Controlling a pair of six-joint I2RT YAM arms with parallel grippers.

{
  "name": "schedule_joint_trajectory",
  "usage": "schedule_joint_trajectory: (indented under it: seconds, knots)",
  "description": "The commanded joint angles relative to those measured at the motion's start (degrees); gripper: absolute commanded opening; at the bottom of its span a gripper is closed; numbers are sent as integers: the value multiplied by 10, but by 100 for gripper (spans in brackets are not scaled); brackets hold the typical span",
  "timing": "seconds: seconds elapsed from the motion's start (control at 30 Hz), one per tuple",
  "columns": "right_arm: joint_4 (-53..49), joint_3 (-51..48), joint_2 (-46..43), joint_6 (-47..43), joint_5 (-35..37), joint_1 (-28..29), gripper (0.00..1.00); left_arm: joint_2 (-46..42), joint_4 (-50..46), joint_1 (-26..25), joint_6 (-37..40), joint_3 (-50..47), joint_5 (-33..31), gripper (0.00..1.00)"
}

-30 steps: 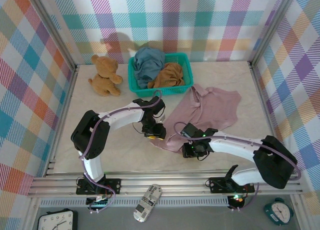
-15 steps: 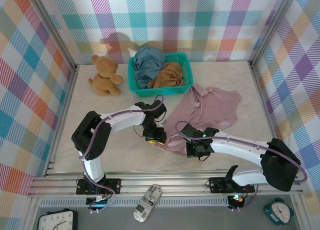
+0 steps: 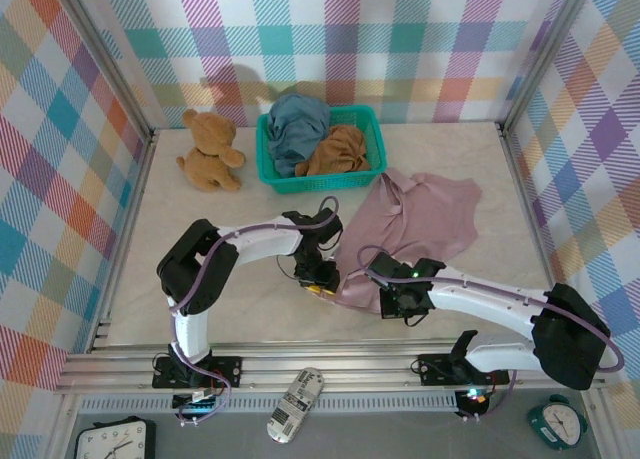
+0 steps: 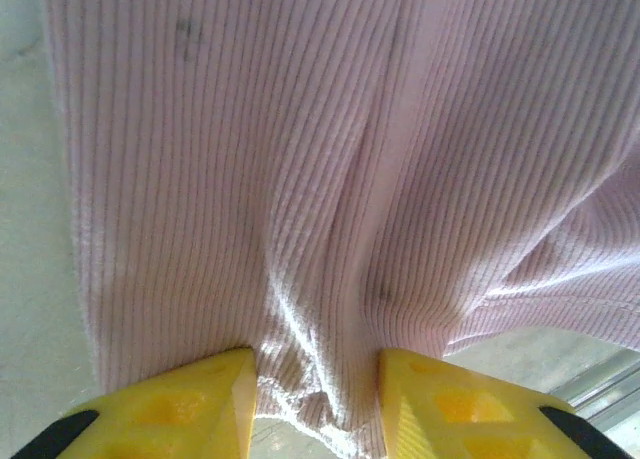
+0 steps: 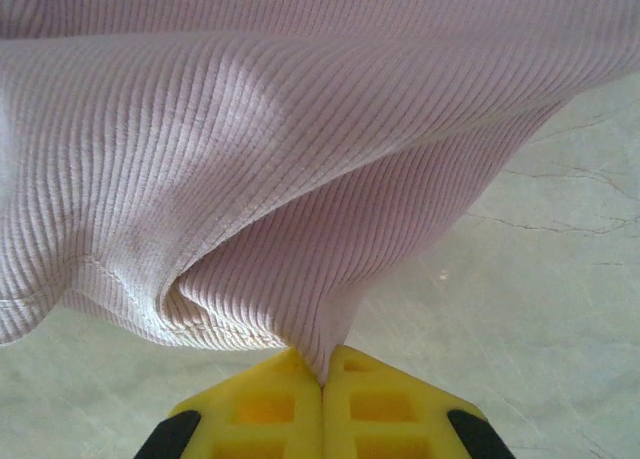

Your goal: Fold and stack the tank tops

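Limp and light, the dusty pink ribbed cloth tank top (image 3: 425, 219) right of centre in the overhead view wants pinching at its lower hem, where the right gripper (image 5: 322, 371) clamps it and the left gripper (image 4: 316, 384) straddles it, fingers apart, seemingly not gripping.

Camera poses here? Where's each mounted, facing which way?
Top external: above and behind both arms, looking down on the table.
Left wrist: on the left tool, facing the pink tank top; yellow fingers apart around it.
Right wrist: on the right tool, fingers shut on that top.
Shared: both wrists see its ribbed cloth.
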Motion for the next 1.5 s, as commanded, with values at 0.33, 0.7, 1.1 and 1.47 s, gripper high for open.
schedule_joint_trajectory:
  seconds: [0.33, 0.7, 1.1, 1.47]
  knots:
    - [-20, -15, -38, 21, 1, 4, 4, -14, -8, -18, -8, 12, -1, 4]
    - [-199, 121, -231, -70, 213, -20, 0, -160, -190, 68, -10, 190, -88, 0]
    - [-67, 466, -195, -516, 244, -115, 0, -164, -204, 146, 1, 531, -228, 0]
    - [1, 666, -71, -708, 211, -203, 0, -60, -136, 166, -2, 711, -199, 0]
